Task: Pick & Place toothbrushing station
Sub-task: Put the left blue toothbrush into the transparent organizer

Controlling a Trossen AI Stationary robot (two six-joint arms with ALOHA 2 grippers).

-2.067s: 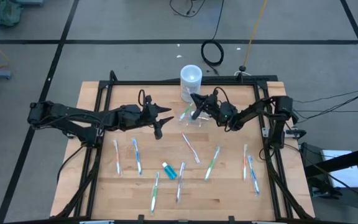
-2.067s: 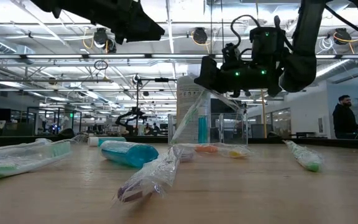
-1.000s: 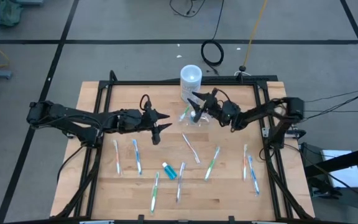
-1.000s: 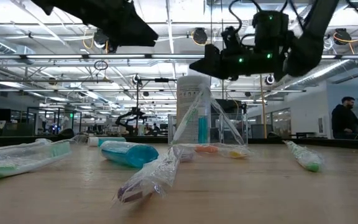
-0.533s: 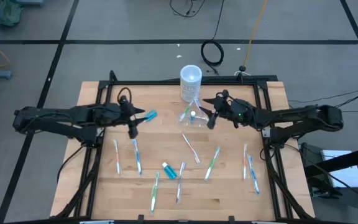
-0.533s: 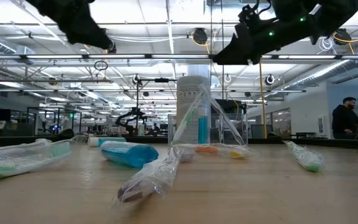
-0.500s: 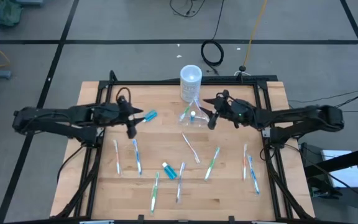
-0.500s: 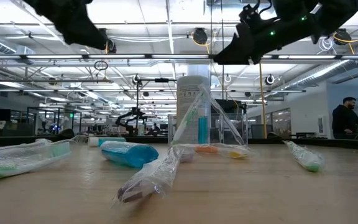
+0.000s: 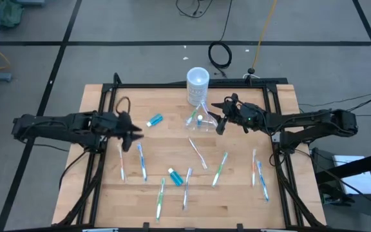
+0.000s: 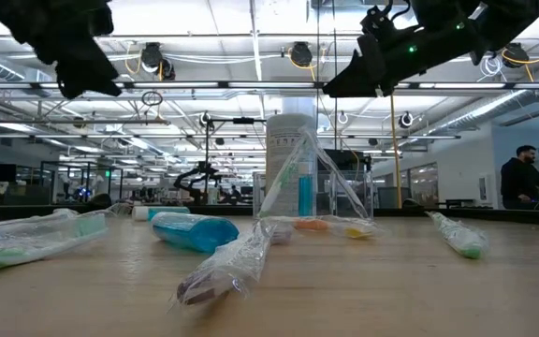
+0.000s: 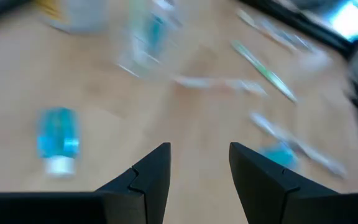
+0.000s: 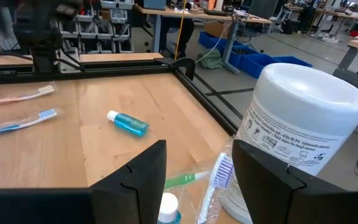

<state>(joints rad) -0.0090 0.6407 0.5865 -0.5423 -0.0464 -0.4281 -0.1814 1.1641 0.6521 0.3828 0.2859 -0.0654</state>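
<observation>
Wooden table: left pincer and right pincer both parted, empty, touching nothing.

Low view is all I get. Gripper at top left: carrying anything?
Observer: No. That is the left gripper; its wrist view shows it open with nothing between the fingers.
Operator: And the tube it would go for?
Observer: The high view shows a blue tube lying loose between that gripper and the clear container.
Operator: Right side?
Observer: The right gripper is open at the container's edge; a green toothbrush already sits inside.
</observation>
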